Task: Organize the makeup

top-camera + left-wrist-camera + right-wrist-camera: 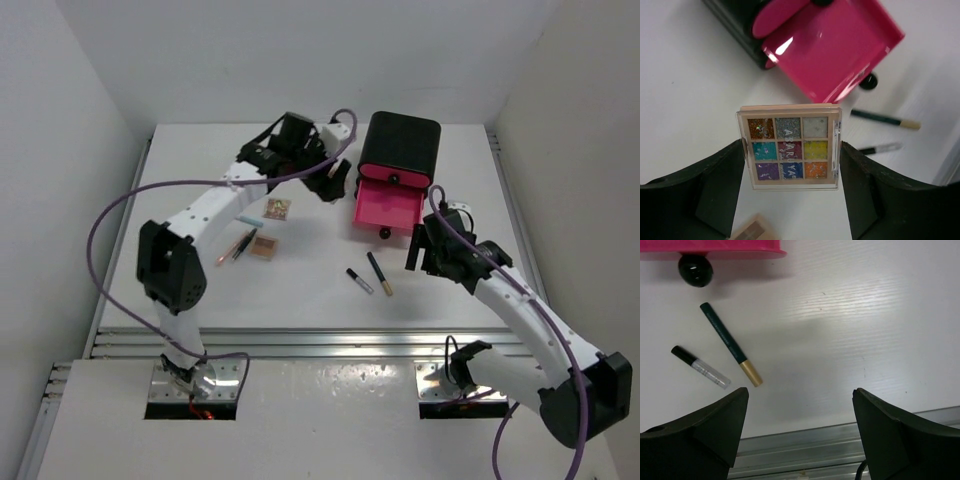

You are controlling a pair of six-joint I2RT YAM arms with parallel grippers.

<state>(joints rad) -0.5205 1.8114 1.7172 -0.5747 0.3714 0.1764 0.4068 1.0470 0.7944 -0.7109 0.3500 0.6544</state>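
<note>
Left claw [792,152] holds a palette [789,145] short of the drawer [840,55]

The left claw is clenched on the palette's two side edges, facing the open pink drawer. To place it well, I judge: keep it level, clear the drawer's near rim, lower it almost to the drawer floor, then let go. The grip is thin, so go slowly. A gold-tipped stick [730,342] and a clear stick [701,367] lie close together on the counter [865,315]. The right claw [800,392] hovers near them, released and empty.
</note>
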